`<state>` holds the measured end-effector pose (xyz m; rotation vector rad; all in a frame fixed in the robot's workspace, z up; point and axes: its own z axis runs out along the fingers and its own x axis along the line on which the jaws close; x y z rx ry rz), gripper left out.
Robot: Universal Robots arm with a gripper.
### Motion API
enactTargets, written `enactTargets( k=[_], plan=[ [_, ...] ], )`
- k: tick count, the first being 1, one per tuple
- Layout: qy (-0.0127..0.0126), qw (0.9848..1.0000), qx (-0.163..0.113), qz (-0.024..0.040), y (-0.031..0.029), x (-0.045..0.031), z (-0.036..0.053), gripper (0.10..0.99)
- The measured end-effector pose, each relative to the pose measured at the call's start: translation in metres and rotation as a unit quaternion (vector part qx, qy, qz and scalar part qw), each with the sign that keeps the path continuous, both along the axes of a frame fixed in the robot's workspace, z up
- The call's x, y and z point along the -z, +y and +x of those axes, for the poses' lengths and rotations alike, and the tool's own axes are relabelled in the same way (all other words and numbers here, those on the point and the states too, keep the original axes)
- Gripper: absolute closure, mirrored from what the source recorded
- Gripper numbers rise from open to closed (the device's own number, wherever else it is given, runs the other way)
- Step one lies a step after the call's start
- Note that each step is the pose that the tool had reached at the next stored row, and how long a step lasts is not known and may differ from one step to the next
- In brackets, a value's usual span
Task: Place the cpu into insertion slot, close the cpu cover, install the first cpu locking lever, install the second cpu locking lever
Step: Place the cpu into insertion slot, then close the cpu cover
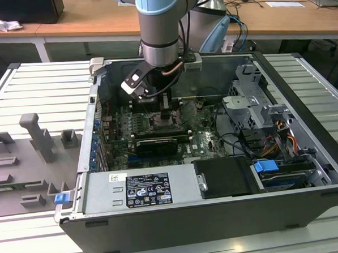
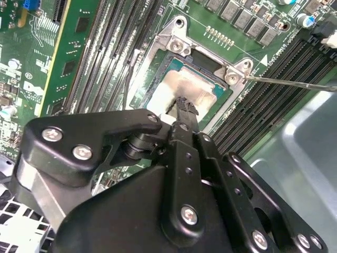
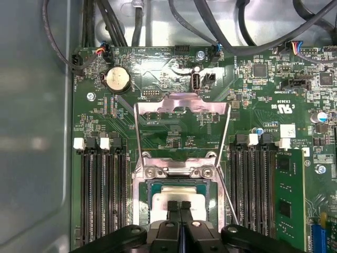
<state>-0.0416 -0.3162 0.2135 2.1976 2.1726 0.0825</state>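
gripper [image 3: 179, 205] clenched, fingers pressed together with nothing between them, tips on or just above the face of the cpu [image 3: 199, 197]. cpu lies flat in the insertion slot [image 3: 142, 195]. cpu cover [image 3: 181, 104] swung open beyond the slot.

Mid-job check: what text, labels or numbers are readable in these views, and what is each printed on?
No text can be quoted with confidence.
Large label on the silver metal housing, exterior view: dense print and symbols, too small to read.
White lettering on the green circuit board, first wrist view: too small to read.
White sticker on that board: unreadable.
cpu: no marking I can make out.
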Motion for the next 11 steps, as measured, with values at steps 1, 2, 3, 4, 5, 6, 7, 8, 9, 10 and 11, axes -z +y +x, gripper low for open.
enactTargets(
  k=[1, 2, 3, 4, 5, 6, 7, 8, 9, 10, 11],
  plan=[
    [-0.0001, 1.0, 0.0, 0.0001, 0.0, -0.0005, 0.0, 0.98],
    [0.0, 1.0, 0.0, 0.0002, 0.0001, -0.0009, 0.0, 0.98],
    [-0.0001, 1.0, 0.0, 0.0002, 0.0001, -0.001, 0.0001, 0.98],
    [-0.0001, 1.0, 0.0, 0.0002, 0.0001, -0.0015, 0.0, 0.98],
    [-0.0001, 1.0, 0.0, 0.0002, 0.0001, -0.0015, 0.0002, 0.98],
    [0.0013, 1.0, 0.0, 0.0001, 0.0, -0.0016, 0.0023, 0.98],
    [0.0023, 1.0, 0.0, 0.0001, 0.0, -0.0016, 0.0032, 0.98],
    [0.0023, 1.0, 0.0, 0.0001, 0.0, -0.0016, 0.0033, 0.98],
    [0.0024, 1.0, 0.0, 0.0001, 0.0001, -0.0017, 0.0033, 0.98],
    [0.0023, 1.0, 0.0, 0.0001, 0.0001, -0.0021, 0.0033, 0.98],
    [0.0024, 1.0, 0.0, 0.0001, 0.0, -0.0028, 0.0033, 0.98]
  ],
)
